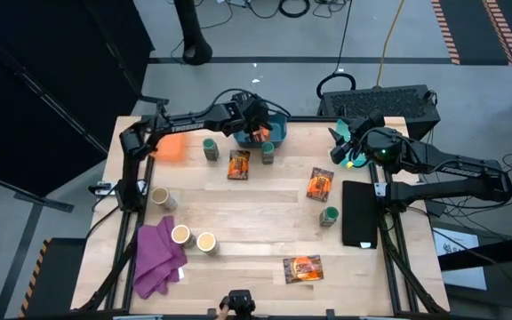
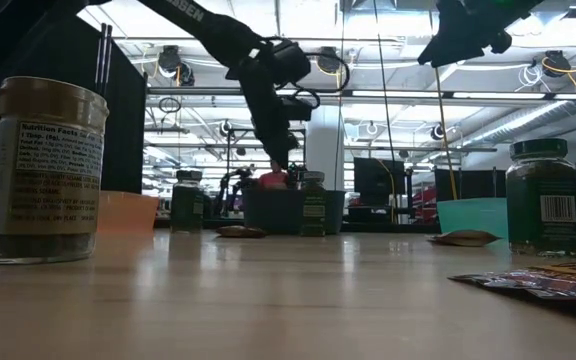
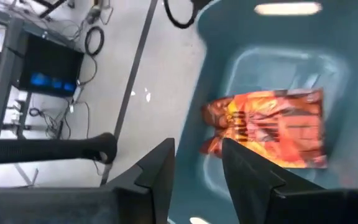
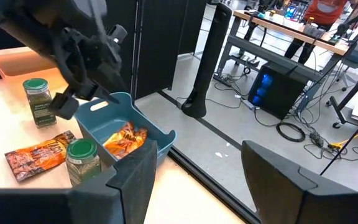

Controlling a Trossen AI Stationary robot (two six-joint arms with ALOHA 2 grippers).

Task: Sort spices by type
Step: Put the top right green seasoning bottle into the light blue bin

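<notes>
On the worktop (image 1: 265,231) lie three loose packets (image 1: 239,164), three green jars (image 1: 211,148) and three tan jars (image 1: 180,234); a fourth packet (image 3: 272,127) sits inside the blue bin (image 1: 278,133). Left gripper (image 3: 197,163) hangs over that bin, fingers narrowly apart and empty. Right gripper (image 4: 194,171) waits at the far right edge, fingers wide.

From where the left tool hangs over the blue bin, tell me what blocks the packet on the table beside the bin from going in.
Nothing visible blocks it. The packet lies flat on bare wood just before the blue bin. A green jar stands beside the packet, not on the path. The left tool, open, hangs over the bin, where one packet already lies.
</notes>
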